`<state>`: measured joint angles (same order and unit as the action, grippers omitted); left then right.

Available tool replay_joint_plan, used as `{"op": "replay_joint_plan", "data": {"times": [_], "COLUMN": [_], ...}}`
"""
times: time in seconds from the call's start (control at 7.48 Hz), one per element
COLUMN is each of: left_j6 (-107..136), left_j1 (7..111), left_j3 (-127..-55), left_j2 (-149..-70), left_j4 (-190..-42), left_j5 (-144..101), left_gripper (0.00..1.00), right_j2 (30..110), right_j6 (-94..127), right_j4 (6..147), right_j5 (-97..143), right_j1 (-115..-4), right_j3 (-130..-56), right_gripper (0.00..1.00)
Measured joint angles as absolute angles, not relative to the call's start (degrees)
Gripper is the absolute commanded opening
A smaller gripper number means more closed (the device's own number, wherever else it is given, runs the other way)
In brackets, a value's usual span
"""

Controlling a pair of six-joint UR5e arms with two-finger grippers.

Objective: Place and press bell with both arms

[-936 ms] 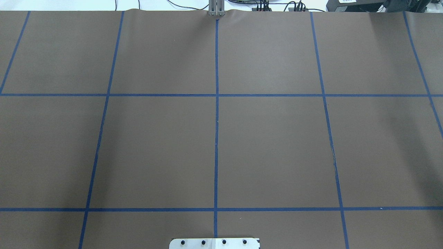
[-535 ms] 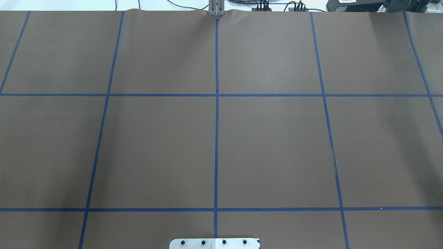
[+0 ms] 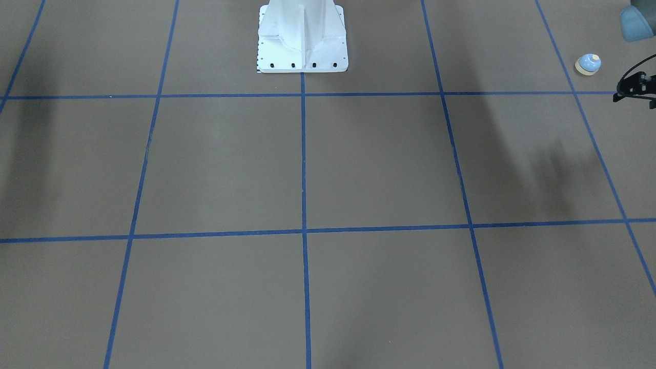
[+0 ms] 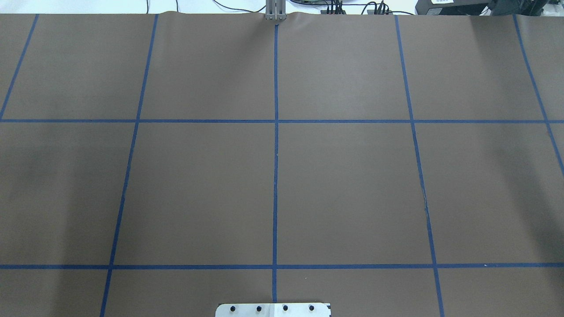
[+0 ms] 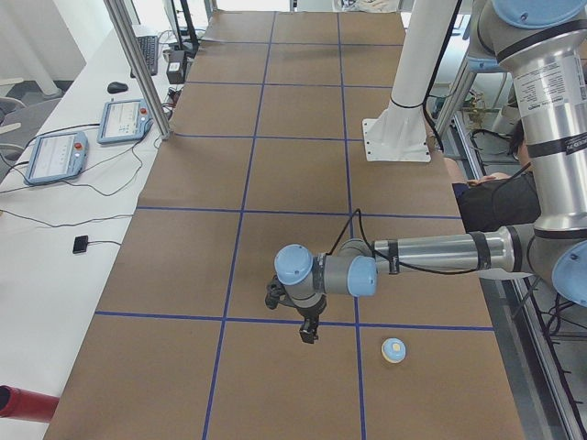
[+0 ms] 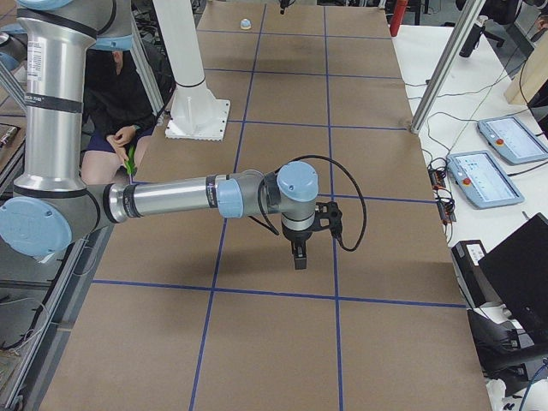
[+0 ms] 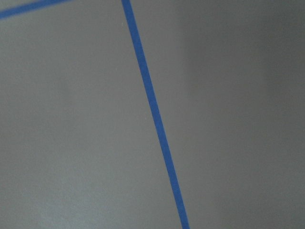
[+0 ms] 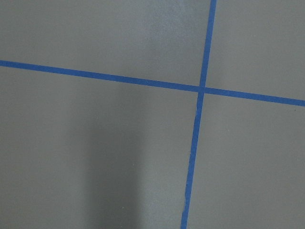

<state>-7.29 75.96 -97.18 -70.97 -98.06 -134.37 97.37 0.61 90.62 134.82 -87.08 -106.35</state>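
Note:
The bell (image 3: 588,64) stands upright on the brown mat near the robot's left end. It also shows in the exterior left view (image 5: 393,349) and, small and far off, in the exterior right view (image 6: 245,24). My left gripper (image 5: 309,331) points down over the mat a short way from the bell, not touching it. Only a black edge of the left gripper (image 3: 635,84) shows in the front-facing view, so I cannot tell its jaws. My right gripper (image 6: 298,255) points down over a bare square far from the bell; I cannot tell its jaws. Both wrist views show only mat and blue tape.
The white pedestal base (image 3: 302,36) stands at the mat's robot-side edge. Metal posts (image 5: 138,64) and control tablets (image 6: 484,175) line the white side table. A seated person (image 6: 120,94) is behind the robot. A red object (image 5: 23,403) lies at the near corner.
In the overhead view a faint shadow has spread over the mat at the left. No arm or bell shows there in any of the three frames.

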Motion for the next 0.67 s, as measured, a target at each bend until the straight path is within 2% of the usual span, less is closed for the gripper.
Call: {"op": "replay_joint_plan", "data": {"times": [0.27,0.67], "left_j6": [-7.09,-6.84], "left_j1": [74.07,70.14], "left_j3": [-96.21,-94.64], "left_j2": [-65.85,-62.84], "left_j4": [-102.18,-102.81], "left_j5": [-134.65,-138.55], "left_gripper": [1.0,1.0], "right_j2": [97.39,97.38], "right_j6": [0.62,0.62], "right_j4": [90.49,90.42], "right_j5": [134.77,134.74], "right_j1": [-87.05,-87.04], "right_j3": [-106.35,-106.35], "right_gripper": [1.0,1.0]}}
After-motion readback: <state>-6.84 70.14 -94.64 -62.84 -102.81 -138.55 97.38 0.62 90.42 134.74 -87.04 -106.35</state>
